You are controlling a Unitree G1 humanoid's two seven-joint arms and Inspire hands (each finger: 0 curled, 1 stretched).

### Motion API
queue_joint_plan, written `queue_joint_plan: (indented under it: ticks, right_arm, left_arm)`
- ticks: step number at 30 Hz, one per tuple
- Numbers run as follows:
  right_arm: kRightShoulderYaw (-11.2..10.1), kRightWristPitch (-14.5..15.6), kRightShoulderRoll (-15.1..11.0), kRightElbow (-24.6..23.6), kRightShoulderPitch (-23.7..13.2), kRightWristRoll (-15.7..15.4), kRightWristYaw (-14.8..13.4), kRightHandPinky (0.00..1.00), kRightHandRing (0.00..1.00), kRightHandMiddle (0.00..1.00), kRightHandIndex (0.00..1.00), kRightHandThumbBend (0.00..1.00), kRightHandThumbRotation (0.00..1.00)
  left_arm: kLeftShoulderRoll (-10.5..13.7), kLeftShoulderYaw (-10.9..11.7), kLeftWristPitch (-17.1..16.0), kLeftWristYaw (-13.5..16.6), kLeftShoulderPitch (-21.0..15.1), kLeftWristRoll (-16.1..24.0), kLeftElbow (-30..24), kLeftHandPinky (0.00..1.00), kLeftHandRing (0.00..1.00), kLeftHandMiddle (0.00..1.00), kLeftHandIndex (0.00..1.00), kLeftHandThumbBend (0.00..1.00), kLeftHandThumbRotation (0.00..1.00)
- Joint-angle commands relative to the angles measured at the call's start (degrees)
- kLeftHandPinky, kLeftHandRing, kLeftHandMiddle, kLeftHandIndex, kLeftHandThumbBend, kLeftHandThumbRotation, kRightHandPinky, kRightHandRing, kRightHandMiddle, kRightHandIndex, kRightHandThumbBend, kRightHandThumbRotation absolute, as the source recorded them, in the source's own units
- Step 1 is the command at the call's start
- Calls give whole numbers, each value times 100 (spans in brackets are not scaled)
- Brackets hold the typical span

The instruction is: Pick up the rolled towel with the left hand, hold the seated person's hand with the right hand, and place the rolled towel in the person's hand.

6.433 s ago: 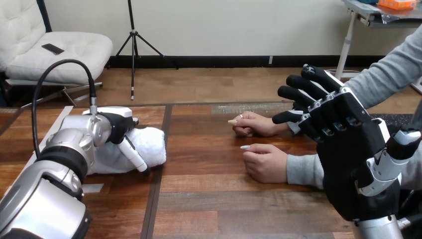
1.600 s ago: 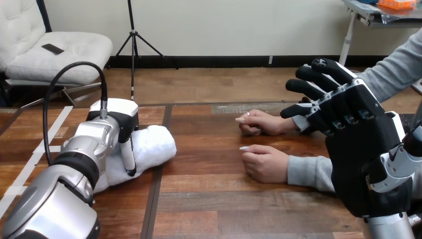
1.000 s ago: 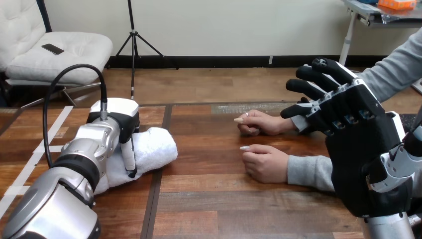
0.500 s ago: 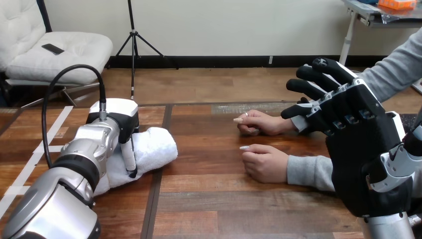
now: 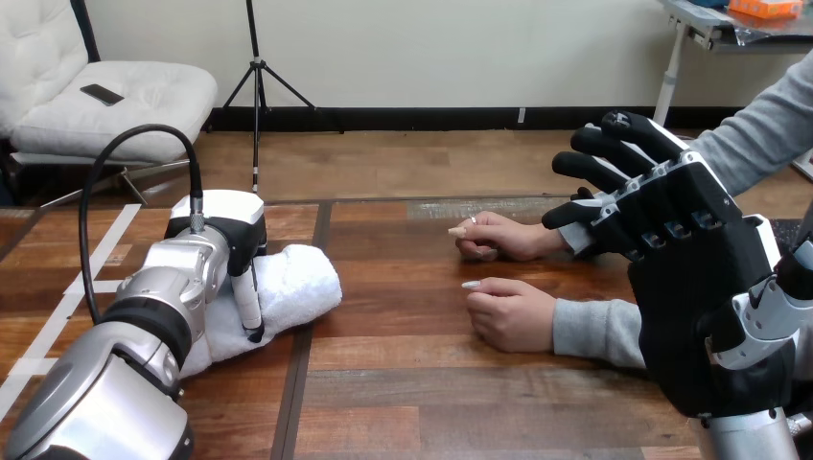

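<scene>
None of three steps is finished: left hand curls round the rolled towel lying on the table, right hand hovers spread-fingered, apart from the person's hands.

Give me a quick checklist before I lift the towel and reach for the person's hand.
1. Left hand fingers curled round towel: ok.
2. Grip firm enough to lift: cannot tell.
3. Towel off the table: not ok, it lies on it.
4. Right hand open and holding nothing: ok, raised.
5. Person's near hand open to receive: not ok, loosely closed, palm down on the table.
</scene>
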Motion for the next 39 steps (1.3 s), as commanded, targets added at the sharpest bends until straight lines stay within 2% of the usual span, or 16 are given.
queue_joint_plan:
  ticks: [1, 13, 17, 26, 39]
  right_arm:
    - [-22, -62, -2, -226, -159, -22, -7, 56, 75, 77, 76, 95, 100]
    - [-28, -42, -11, -233, -152, -16, -27, 56, 75, 77, 76, 95, 100]
    - [-30, -33, -13, -231, -154, 2, -23, 56, 76, 77, 76, 95, 100]
    - [-30, -22, -18, -232, -164, 16, -20, 57, 76, 77, 76, 95, 100]
    - [-33, -5, -9, -234, -169, -10, -60, 56, 75, 77, 76, 96, 100]
  left_arm:
    - [-66, 54, 75, -62, -94, -40, 2, 36, 46, 51, 45, 77, 0]
    - [-79, 93, 121, -197, -109, -152, -5, 32, 40, 48, 47, 78, 0]
    - [-82, 82, 140, -247, -122, -182, -10, 33, 42, 51, 49, 80, 2]
    - [-76, 107, 137, -352, -142, -238, -30, 37, 49, 58, 58, 85, 12]
    - [-73, 115, 117, -463, -172, -244, -44, 42, 54, 64, 66, 88, 13]
